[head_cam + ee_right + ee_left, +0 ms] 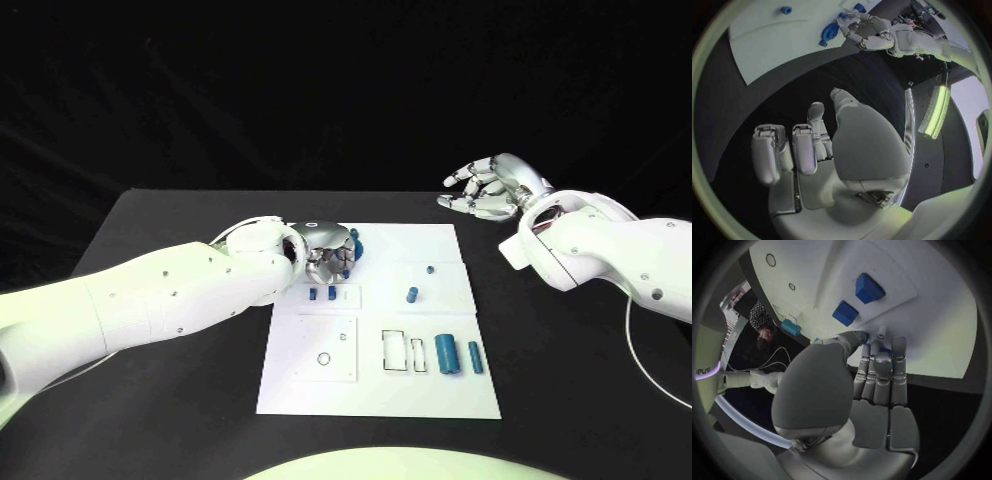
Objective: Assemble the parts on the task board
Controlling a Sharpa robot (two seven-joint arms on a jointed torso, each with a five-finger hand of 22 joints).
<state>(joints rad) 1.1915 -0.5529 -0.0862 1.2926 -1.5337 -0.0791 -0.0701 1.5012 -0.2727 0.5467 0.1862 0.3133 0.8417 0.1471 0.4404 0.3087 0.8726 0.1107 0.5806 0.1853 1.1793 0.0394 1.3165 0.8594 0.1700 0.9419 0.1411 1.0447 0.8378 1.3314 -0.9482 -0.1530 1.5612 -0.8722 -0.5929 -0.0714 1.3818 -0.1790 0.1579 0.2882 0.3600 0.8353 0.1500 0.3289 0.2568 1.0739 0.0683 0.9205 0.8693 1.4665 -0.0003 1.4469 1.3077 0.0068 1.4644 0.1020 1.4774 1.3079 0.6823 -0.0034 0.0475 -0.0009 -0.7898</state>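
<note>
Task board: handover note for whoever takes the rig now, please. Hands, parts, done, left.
Left robot hand: down on the task board at its far-left corner, fingers curled on a blue part; grip not clear.
Right robot hand: empty, fingers apart, above the table beyond the board's far-right corner.
Parts: two small blue pieces near the left robot hand, two mid-board, two cylinders lying at the right.
Done: cannot tell. Left: the lying cylinders at least.

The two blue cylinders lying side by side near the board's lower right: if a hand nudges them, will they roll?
Probably. The two blue cylinders lie on their sides on the flat white task board, so a sideways push would likely roll them. They look rigid and small, so likely light. Their smooth surface may slip between silver fingers.
</note>
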